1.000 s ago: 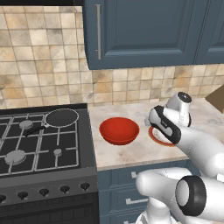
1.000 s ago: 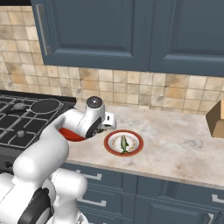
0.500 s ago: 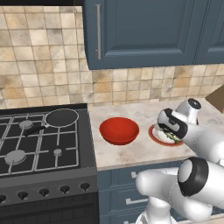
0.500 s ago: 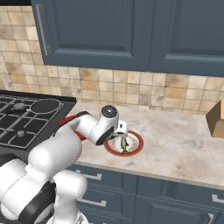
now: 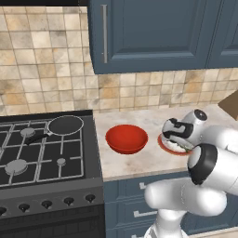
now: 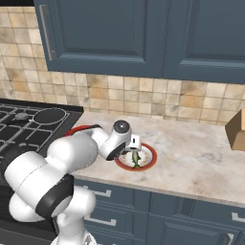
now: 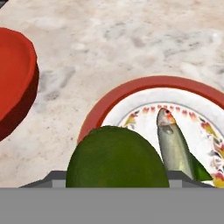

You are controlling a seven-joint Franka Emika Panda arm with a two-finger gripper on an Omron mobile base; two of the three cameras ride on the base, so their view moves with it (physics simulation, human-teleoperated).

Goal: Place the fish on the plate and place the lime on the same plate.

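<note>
Gripper (image 6: 135, 145) clamped on lime (image 7: 117, 158), hovers over left rim of plate (image 7: 114, 99). Fish (image 7: 175, 148) already on plate, long axis near-far, just right of lime. Release spot: directly below, left of fish.

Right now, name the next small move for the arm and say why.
Probably carry the lime a little further over the plate's white centre, lower it and let go. The fish already lies on the plate, and the lime sits close in front of the hand camera, apparently in the gripper, over the plate's left red rim. Releasing here might let it roll off onto the counter.
</note>
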